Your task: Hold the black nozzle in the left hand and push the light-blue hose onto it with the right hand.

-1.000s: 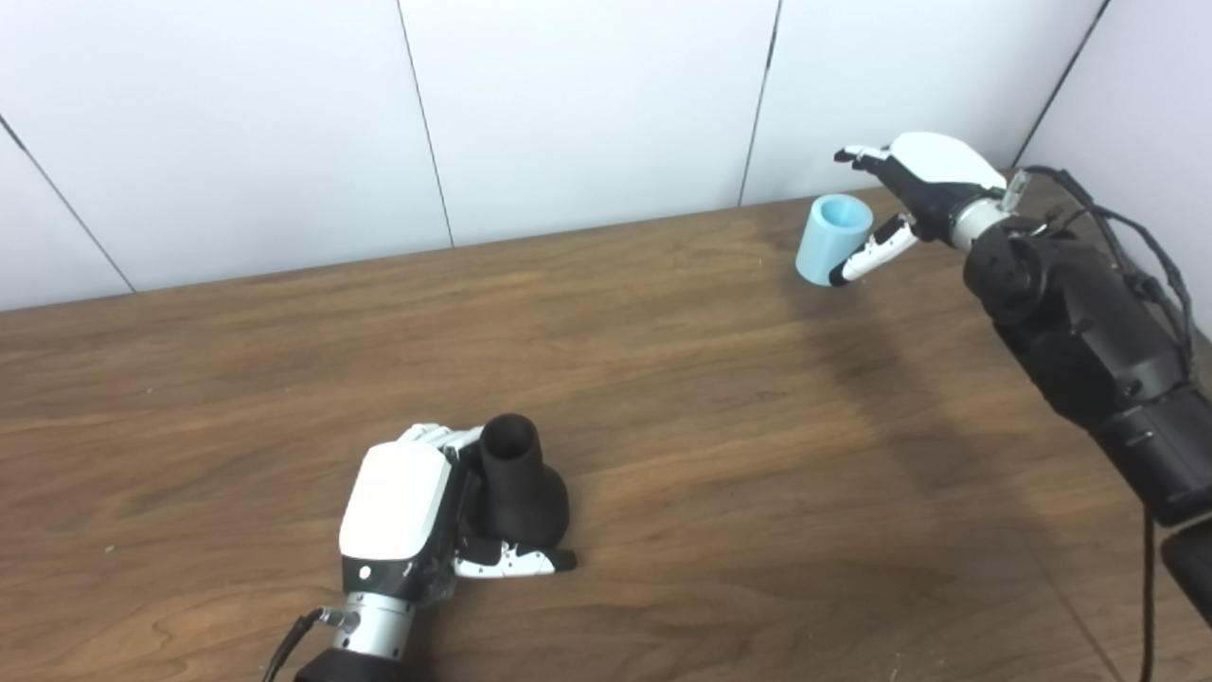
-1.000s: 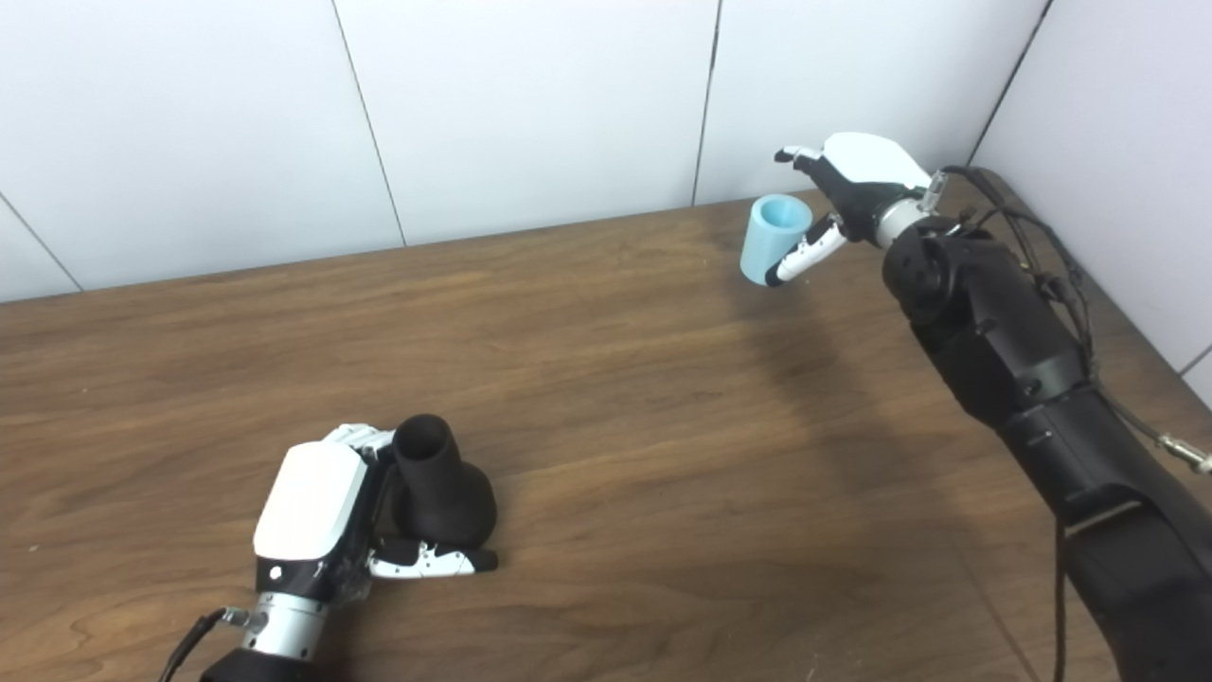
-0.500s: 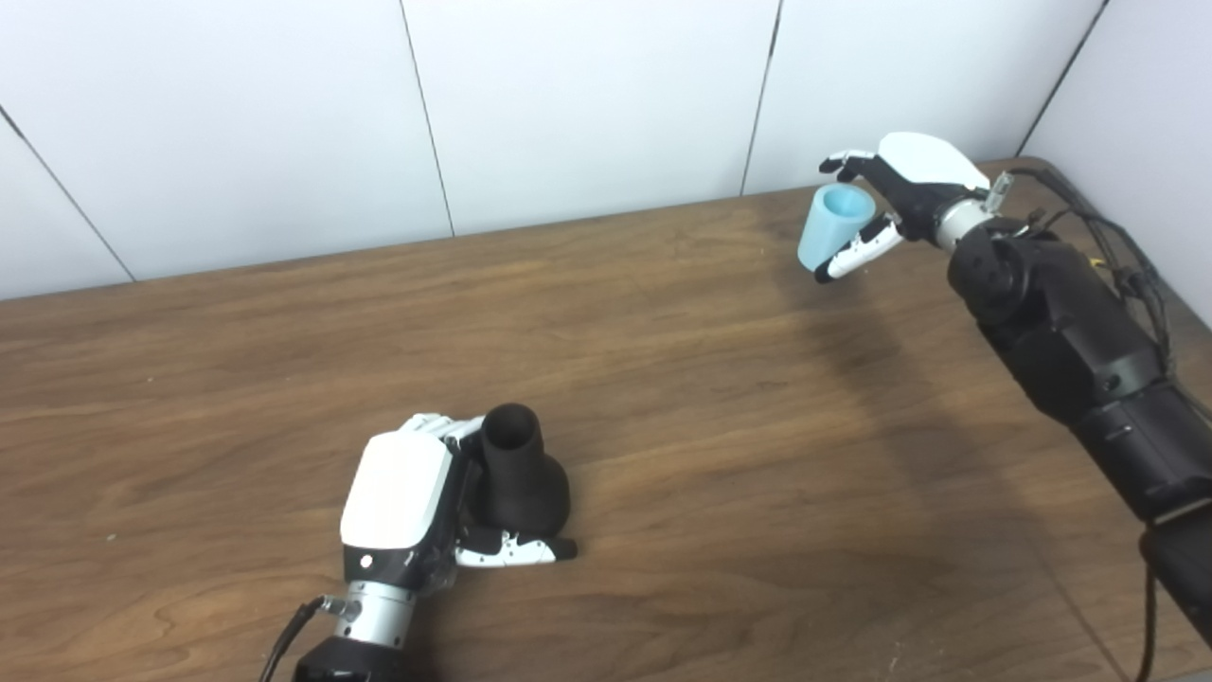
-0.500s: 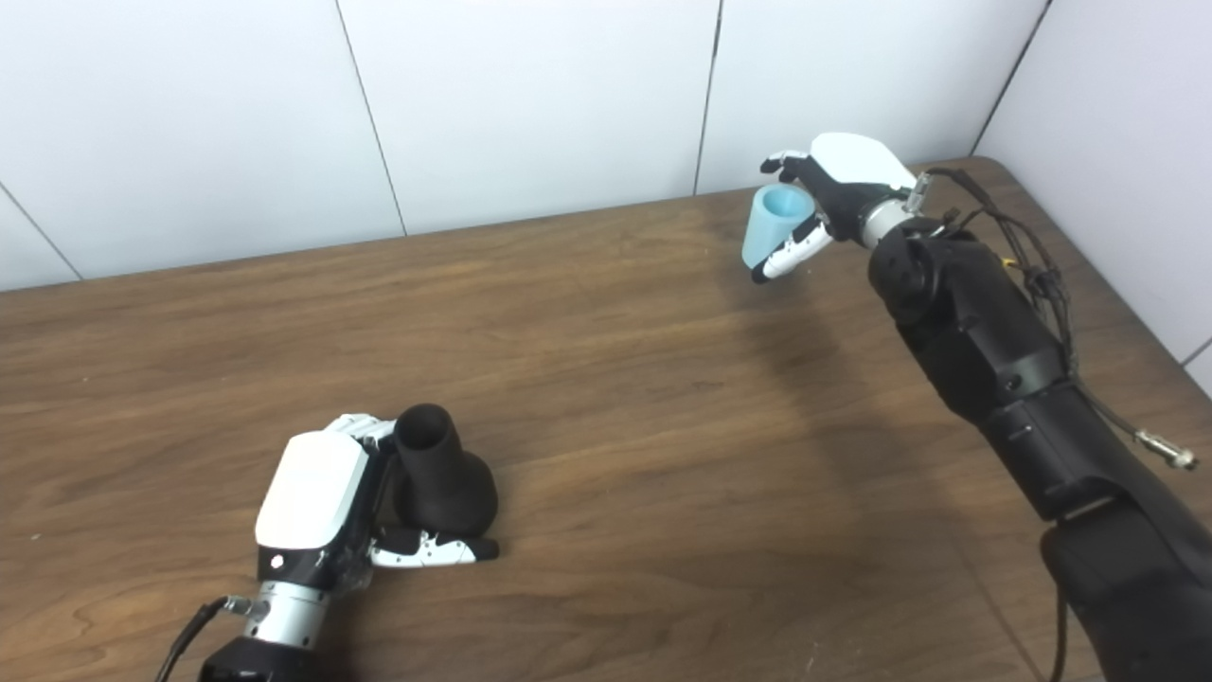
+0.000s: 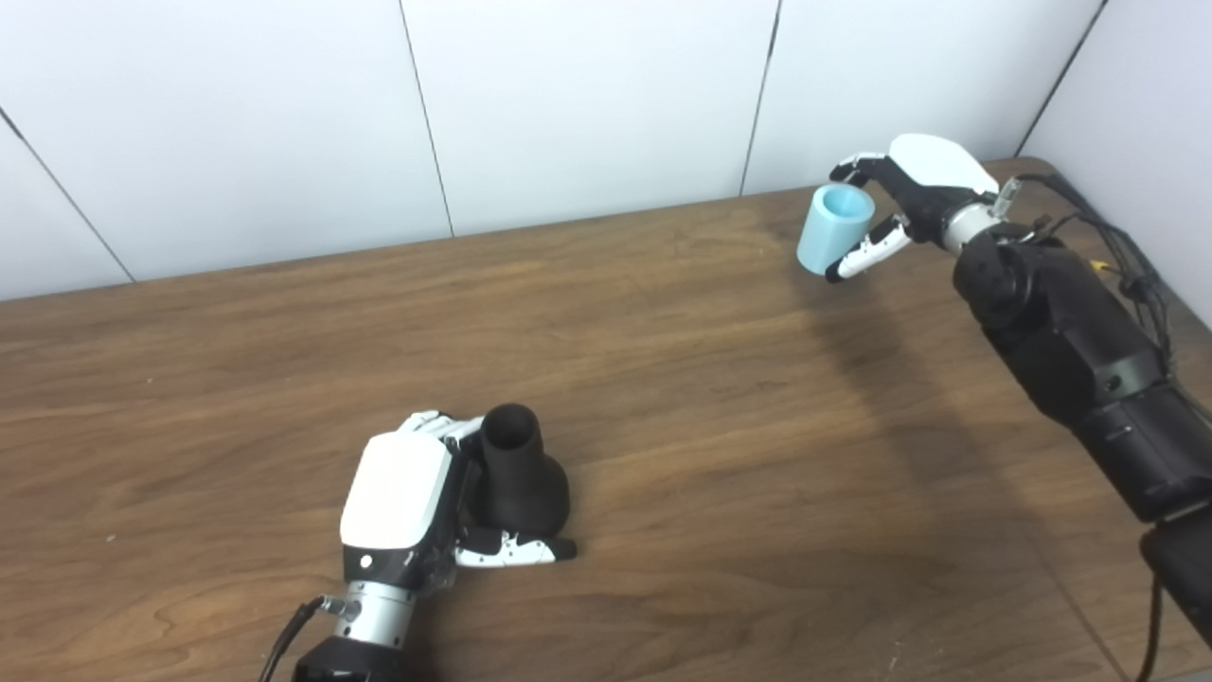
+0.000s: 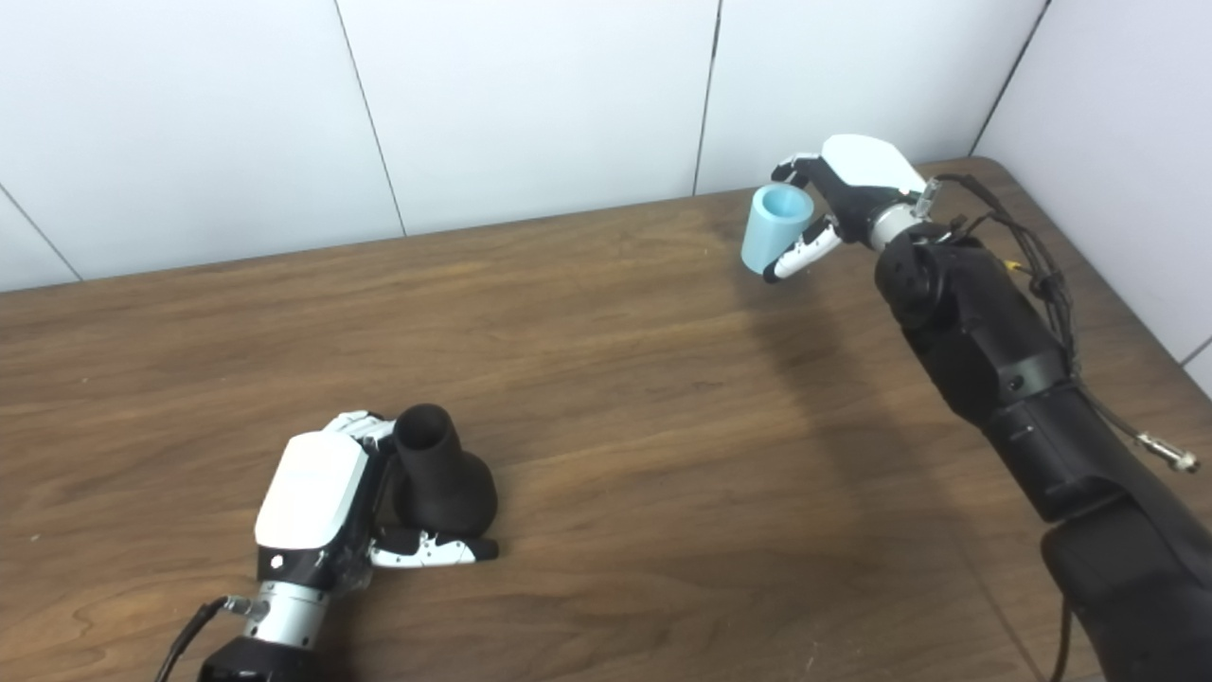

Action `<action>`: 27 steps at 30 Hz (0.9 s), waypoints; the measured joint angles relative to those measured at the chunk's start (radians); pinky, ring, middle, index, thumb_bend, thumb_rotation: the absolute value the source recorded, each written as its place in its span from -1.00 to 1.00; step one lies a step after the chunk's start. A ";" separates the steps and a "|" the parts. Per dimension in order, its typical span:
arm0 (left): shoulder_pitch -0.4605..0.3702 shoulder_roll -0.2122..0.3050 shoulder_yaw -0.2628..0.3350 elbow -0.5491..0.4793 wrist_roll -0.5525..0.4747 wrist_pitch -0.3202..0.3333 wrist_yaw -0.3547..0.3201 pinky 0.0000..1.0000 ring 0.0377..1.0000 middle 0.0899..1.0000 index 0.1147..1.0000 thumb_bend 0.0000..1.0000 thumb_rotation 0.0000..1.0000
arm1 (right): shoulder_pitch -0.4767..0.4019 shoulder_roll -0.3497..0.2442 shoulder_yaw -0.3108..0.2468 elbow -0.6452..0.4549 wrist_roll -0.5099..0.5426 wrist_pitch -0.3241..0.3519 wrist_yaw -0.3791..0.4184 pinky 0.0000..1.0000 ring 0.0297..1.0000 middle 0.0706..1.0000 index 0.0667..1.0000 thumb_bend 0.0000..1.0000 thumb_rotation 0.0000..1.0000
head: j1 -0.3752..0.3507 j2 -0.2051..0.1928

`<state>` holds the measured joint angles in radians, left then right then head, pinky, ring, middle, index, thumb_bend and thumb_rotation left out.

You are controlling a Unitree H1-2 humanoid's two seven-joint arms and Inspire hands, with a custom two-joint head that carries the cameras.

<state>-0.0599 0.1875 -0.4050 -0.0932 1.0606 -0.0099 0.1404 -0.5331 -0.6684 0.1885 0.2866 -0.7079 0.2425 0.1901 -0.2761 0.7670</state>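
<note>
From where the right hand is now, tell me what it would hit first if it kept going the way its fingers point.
The right hand, shut on the light-blue hose, points left along the far table edge. That way looks free; the black nozzle sits much nearer, though depth is uncertain.

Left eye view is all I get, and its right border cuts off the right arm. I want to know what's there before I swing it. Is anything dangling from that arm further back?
Observer: Yes. In the right eye view, a thin black cable running along the arm ends in a loose silver plug. The plug sticks out to the right of the arm.
Operator: Is that plug over the table or past it?
Observer: In the picture it lies against the brown wooden table, not beyond the edge.
Operator: What's past that edge?
Observer: The white side wall stands directly behind the table's right edge, which runs close alongside the arm.
</note>
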 measured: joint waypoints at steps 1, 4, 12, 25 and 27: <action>0.000 0.000 0.000 0.000 0.000 0.000 -0.001 0.51 0.18 -0.15 -0.15 0.05 -1.00 | 0.000 0.000 0.000 0.000 0.000 -0.004 -0.002 0.55 0.67 0.53 0.54 0.90 -0.38 | -0.002 0.000; 0.000 0.000 0.000 0.000 0.000 0.000 -0.001 0.49 0.17 -0.15 -0.15 0.05 -1.00 | 0.000 0.000 0.000 0.000 0.000 -0.007 -0.003 0.54 0.65 0.52 0.53 0.90 -0.36 | 0.000 0.002; 0.000 0.000 0.000 -0.001 0.001 0.000 -0.001 0.50 0.18 -0.15 -0.15 0.05 -1.00 | 0.001 0.001 0.001 -0.001 0.000 -0.014 -0.011 0.56 0.64 0.46 0.51 0.87 -0.38 | -0.002 0.002; 0.002 0.003 -0.001 -0.013 0.003 0.002 -0.016 0.50 0.18 -0.15 -0.15 0.05 -1.00 | 0.000 0.011 0.004 -0.002 -0.004 -0.013 -0.011 0.58 0.65 0.48 0.50 0.84 -0.44 | 0.003 0.008; 0.002 0.005 -0.001 -0.017 0.007 0.005 -0.023 0.51 0.18 -0.14 -0.15 0.05 -1.00 | 0.000 0.013 0.004 -0.001 -0.004 -0.013 -0.011 0.57 0.64 0.46 0.50 0.83 -0.44 | 0.002 0.006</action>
<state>-0.0581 0.1920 -0.4063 -0.1097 1.0673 -0.0049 0.1169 -0.5330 -0.6557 0.1920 0.2852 -0.7123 0.2297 0.1793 -0.2746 0.7731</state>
